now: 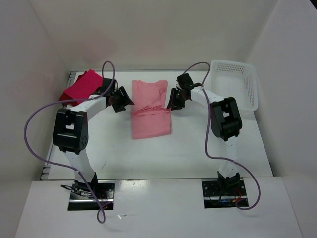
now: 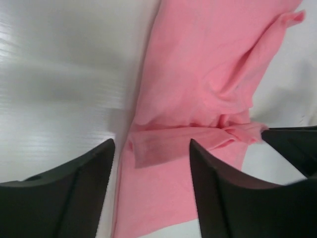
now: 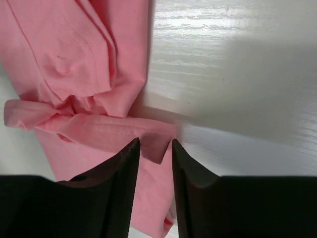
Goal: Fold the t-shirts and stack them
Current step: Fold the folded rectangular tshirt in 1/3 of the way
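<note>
Across the lower middle of the top view the bare table (image 1: 148, 153) gives free passage, while the salmon shirt (image 1: 151, 111) fills the centre between the left gripper (image 1: 120, 99) and the right gripper (image 1: 176, 98), the crimson shirt (image 1: 81, 85) blocks the upper left and the basket (image 1: 237, 82) the upper right.

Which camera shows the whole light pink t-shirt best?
The top external view: the light pink t-shirt lies there entire, partly folded. The left wrist view catches most of it and a cross fold; the right wrist view much of it and that fold, just beyond the fingers.
</note>
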